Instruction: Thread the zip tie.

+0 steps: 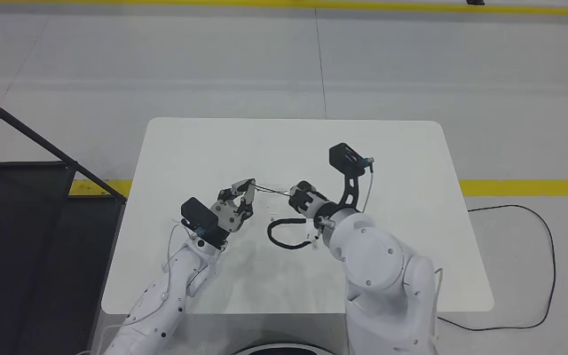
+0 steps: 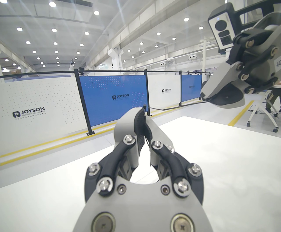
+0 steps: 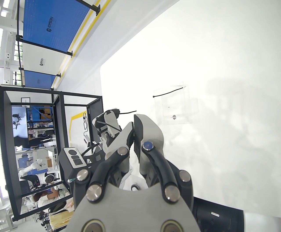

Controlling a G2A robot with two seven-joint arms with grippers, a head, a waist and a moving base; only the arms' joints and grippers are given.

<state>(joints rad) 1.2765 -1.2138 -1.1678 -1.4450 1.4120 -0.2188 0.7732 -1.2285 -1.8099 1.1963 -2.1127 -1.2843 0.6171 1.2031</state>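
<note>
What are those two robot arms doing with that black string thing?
The robot holds a thin black zip tie over the white table. Its left gripper is shut on one end and its right gripper pinches the other, so the tie stretches between them. Whether it is threaded yet is too small to tell.

A white table (image 1: 399, 151) with rounded corners stood on a pale grey floor (image 1: 222, 62) marked by a yellow line (image 1: 515, 187). Blue panels (image 2: 109, 96) and white panels (image 2: 44, 103) on black posts fenced the hall under round ceiling lights (image 2: 96, 12). A wheeled table (image 2: 255, 112) stood beyond.
</note>
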